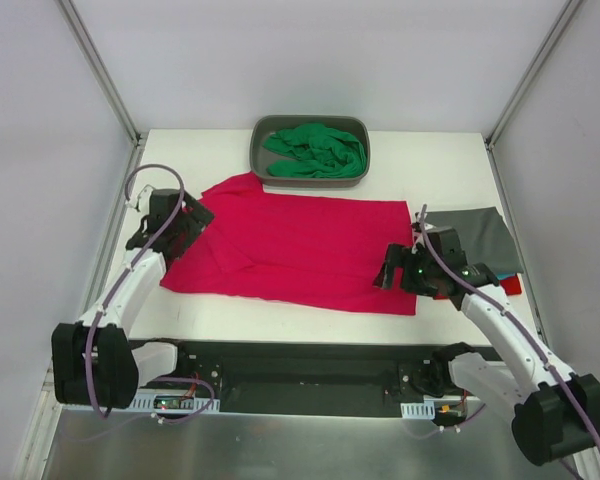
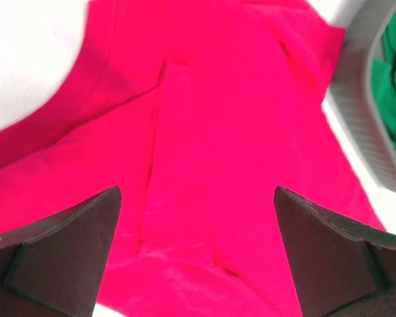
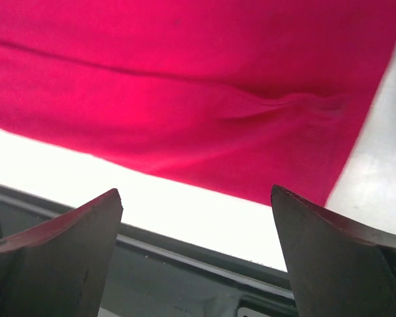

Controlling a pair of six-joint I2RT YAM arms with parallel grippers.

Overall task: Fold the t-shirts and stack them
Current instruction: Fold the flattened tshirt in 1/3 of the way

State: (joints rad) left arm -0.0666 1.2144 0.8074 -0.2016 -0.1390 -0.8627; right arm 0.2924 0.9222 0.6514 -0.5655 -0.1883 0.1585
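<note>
Crimson-pink t-shirt (image 1: 300,250) lies spread at mid-frame on the surface (image 1: 200,160). Left jaws at its left edge and right jaws at its lower-right corner both gape, empty. Green t-shirt (image 1: 315,150) fills the tub (image 1: 257,150) above.

My left arm (image 1: 130,290): stretched forward from its base along the left side, wrist turned inward.
My left tool (image 1: 187,222): tilted downward, jaws spread wide; its two dark fingers (image 2: 66,251) fill the bottom corners of the wrist view.
My right arm (image 1: 500,320): reaching forward, bent inward toward the middle.
My right tool (image 1: 390,268): pointing left, jaws spread wide.
</note>
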